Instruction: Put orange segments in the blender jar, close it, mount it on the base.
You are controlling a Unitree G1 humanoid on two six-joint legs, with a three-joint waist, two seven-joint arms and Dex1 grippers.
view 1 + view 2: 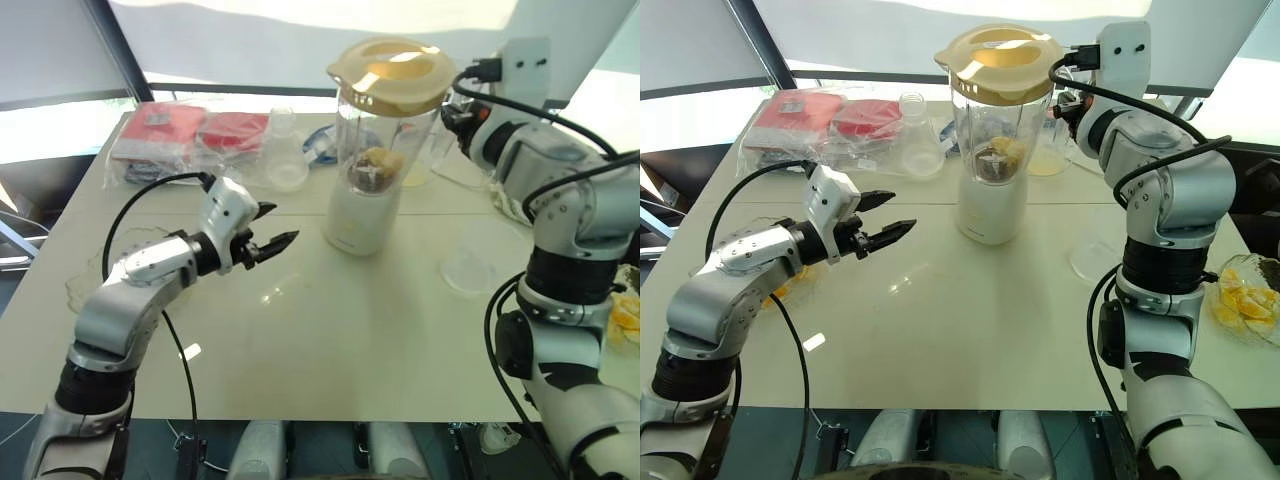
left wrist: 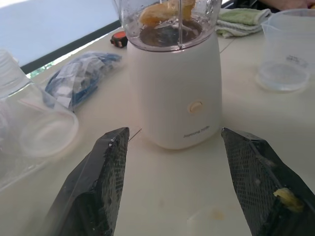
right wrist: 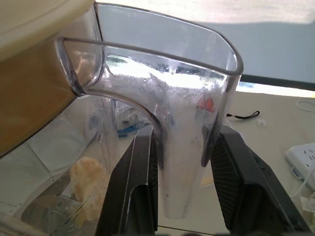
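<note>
Jar handle sits between the right gripper [image 3: 179, 196] jaws in the right wrist view, the jaws opening around it.

Left wrist view: left gripper [image 2: 177, 182] jaws wide and empty, facing the base [image 2: 173, 93].

Head views: blender jar [image 1: 378, 130] stands upright, lidded, on the base at mid-table, orange segments [image 1: 1006, 150] inside; its handle points toward the right arm.

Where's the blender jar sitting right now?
The blender jar stands lidded on the white base at mid-table, ahead of the open left pincer; the right pincer is letting go of its handle.
</note>
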